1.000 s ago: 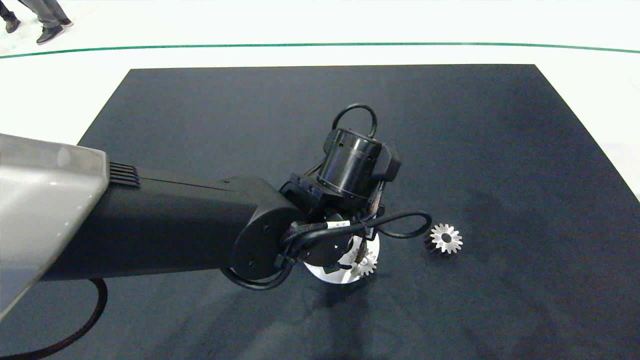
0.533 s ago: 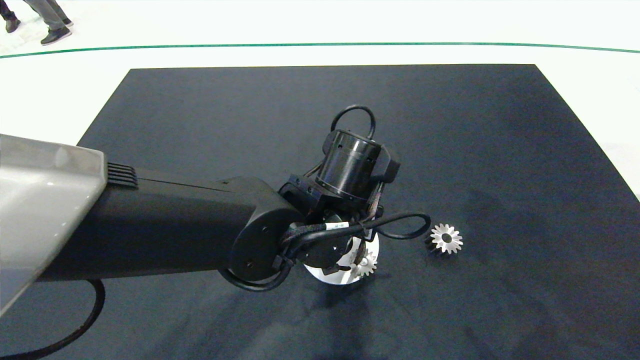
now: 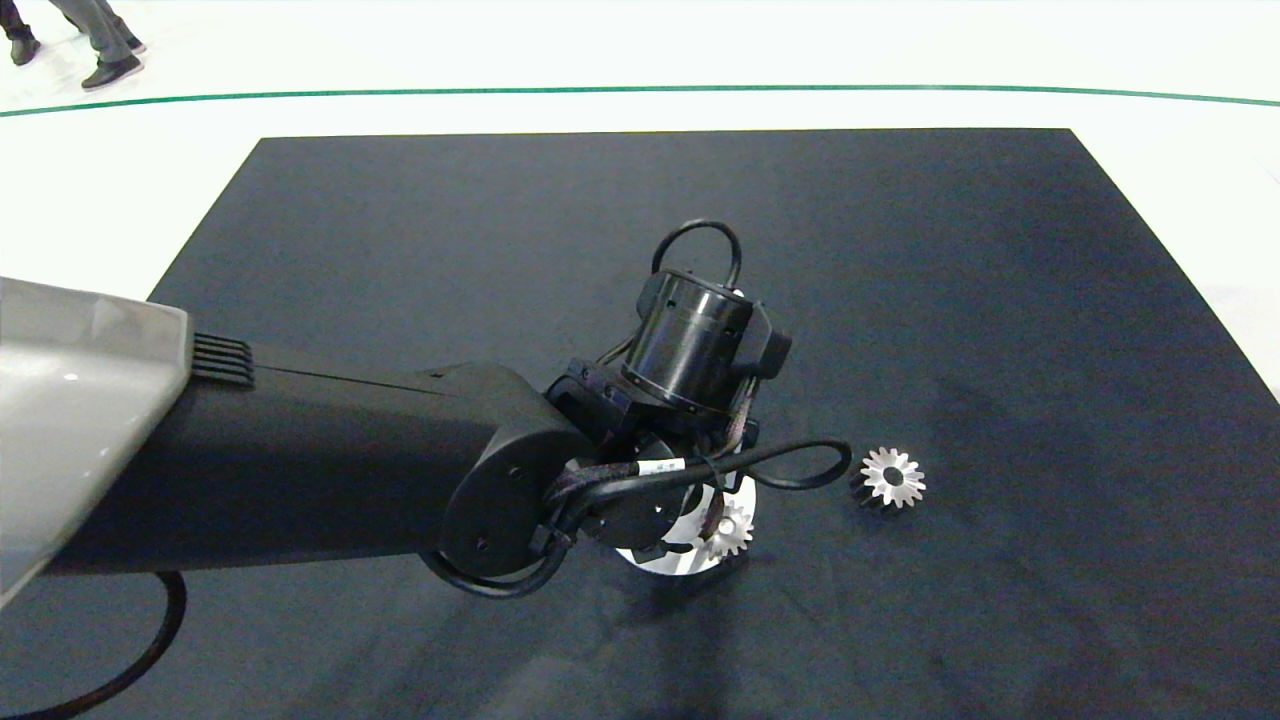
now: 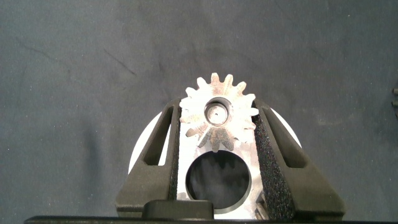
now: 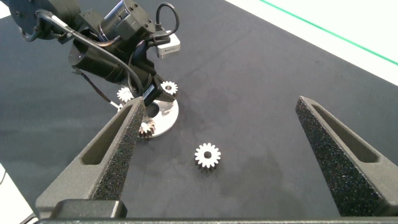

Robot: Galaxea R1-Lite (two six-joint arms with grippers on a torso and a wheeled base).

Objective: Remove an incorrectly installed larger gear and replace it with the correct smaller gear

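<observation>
Silver gears on a black mat.
A silver gear [image 3: 891,477], white round base [image 3: 690,553], black mat [image 3: 500,220]; green line [image 3: 640,90] at 12 o'clock.

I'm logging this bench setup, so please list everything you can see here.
Larger gear: one, silver with a dark body, lying alone on the mat to the right of the base.
Small gears: three, silver, at the round base; one is the smaller gear.
Round base: one, white, mid-mat.
Mat: one, black, covering the table.
Green line: one, beyond the mat.
Shoes: two, dark, a person's, at the far left.
Left gripper: over the base, fingers opening around the smaller gear.
Right gripper: open, raised above the mat.
</observation>
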